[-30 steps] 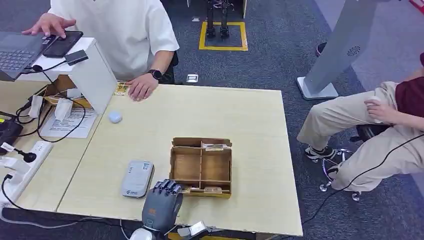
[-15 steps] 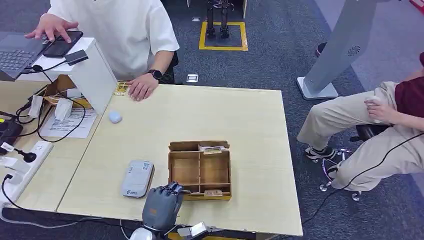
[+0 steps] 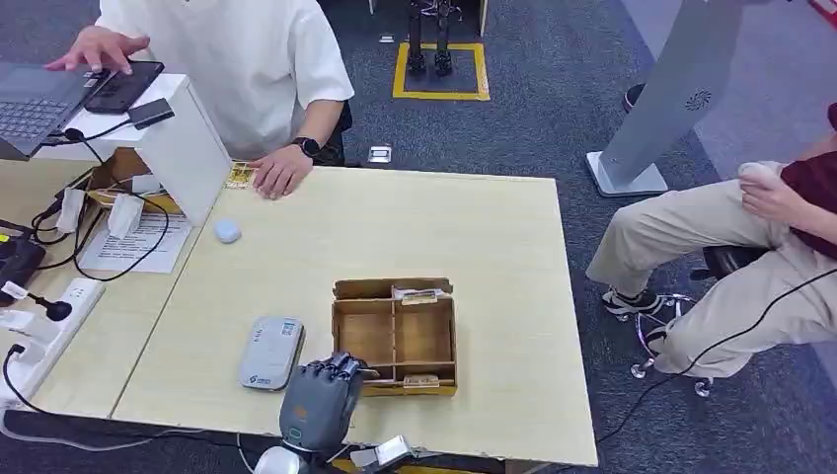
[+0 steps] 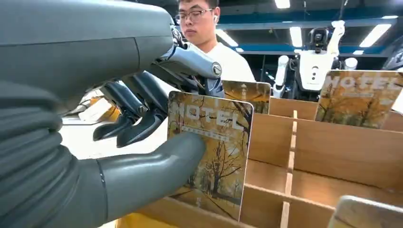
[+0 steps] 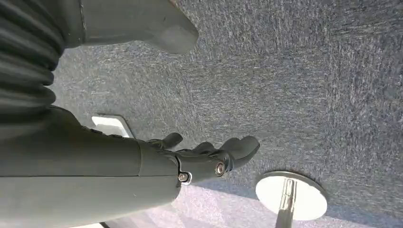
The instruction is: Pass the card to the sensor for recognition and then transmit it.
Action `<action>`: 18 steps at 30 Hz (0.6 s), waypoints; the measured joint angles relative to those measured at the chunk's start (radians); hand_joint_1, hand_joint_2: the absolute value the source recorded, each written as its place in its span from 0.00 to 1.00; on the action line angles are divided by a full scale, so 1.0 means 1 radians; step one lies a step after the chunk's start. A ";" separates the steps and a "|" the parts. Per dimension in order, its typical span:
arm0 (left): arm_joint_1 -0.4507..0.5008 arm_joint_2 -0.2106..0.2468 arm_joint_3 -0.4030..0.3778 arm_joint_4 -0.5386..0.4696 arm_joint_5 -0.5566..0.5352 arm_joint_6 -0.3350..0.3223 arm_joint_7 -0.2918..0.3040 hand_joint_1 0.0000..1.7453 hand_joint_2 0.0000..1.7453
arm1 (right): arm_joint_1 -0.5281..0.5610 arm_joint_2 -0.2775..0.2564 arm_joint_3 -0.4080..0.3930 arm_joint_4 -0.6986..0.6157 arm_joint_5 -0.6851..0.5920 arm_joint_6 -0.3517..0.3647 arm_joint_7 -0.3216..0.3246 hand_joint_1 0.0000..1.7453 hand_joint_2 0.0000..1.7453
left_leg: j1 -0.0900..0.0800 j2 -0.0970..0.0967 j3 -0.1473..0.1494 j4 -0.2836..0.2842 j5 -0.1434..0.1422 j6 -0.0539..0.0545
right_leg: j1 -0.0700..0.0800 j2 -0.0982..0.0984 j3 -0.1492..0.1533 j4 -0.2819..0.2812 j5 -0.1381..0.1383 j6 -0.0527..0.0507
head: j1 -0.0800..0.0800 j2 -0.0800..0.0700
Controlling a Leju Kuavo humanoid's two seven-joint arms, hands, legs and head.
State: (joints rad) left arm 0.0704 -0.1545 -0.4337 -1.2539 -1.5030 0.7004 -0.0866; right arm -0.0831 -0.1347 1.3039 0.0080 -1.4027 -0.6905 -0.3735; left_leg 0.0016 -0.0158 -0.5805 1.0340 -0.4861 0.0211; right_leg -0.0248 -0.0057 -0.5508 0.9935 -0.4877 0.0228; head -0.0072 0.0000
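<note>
A hotel card (image 4: 214, 156) with autumn trees stands in the near left slot of the cardboard box (image 3: 337, 332). My left hand (image 3: 320, 397) is at the box's near left corner and pinches this card: the thumb (image 4: 152, 161) presses its front face and the dark fingers (image 4: 138, 126) reach behind it. Two more cards stand farther in the box (image 4: 313, 152), one (image 4: 361, 97) at the far side and another (image 4: 247, 92) just behind the held one. The grey card sensor (image 3: 270, 352) lies flat to the left of the box. My right hand (image 5: 209, 156) hangs over the carpet, fingers loosely apart, holding nothing.
A person in a white shirt sits across the table (image 3: 415, 227), one hand (image 3: 279, 172) resting on its far left corner. A small pale puck (image 3: 227, 231) lies nearby. A laptop, cables and a power strip (image 3: 39, 336) crowd the left desk. Another person (image 3: 750, 247) sits to the right.
My left hand has risen slightly at the box's near left corner. The box has shifted slightly. The seated person on the right moved a hand.
</note>
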 joint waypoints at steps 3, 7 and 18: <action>0.005 0.001 0.000 -0.030 0.059 0.000 -0.041 1.00 1.00 | 0.000 0.000 0.000 0.000 0.000 0.000 0.000 0.00 1.00 | 0.000 0.000 0.000 0.000 0.000 0.000 | 0.000 0.000 0.000 0.000 0.000 0.000 | 0.000 0.000; 0.015 -0.034 0.034 -0.076 0.240 0.000 -0.234 1.00 1.00 | 0.003 0.000 -0.001 0.000 -0.004 0.000 0.000 0.00 1.00 | 0.000 0.000 0.000 0.000 0.000 0.000 | 0.000 0.000 0.000 0.000 0.000 0.000 | 0.000 0.000; -0.002 -0.113 0.145 -0.078 0.884 -0.052 -0.474 1.00 1.00 | 0.012 -0.002 -0.031 0.000 -0.029 0.000 0.029 0.00 1.00 | 0.000 0.002 0.001 0.000 0.000 0.000 | 0.000 0.002 -0.001 0.000 0.000 0.000 | 0.000 0.000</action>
State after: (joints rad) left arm 0.0684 -0.2670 -0.2884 -1.3321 -0.6194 0.6482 -0.5608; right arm -0.0708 -0.1370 1.2730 0.0084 -1.4317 -0.6905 -0.3449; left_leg 0.0014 -0.0139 -0.5794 1.0342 -0.4861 0.0211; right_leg -0.0249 -0.0036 -0.5518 0.9933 -0.4876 0.0229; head -0.0072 0.0004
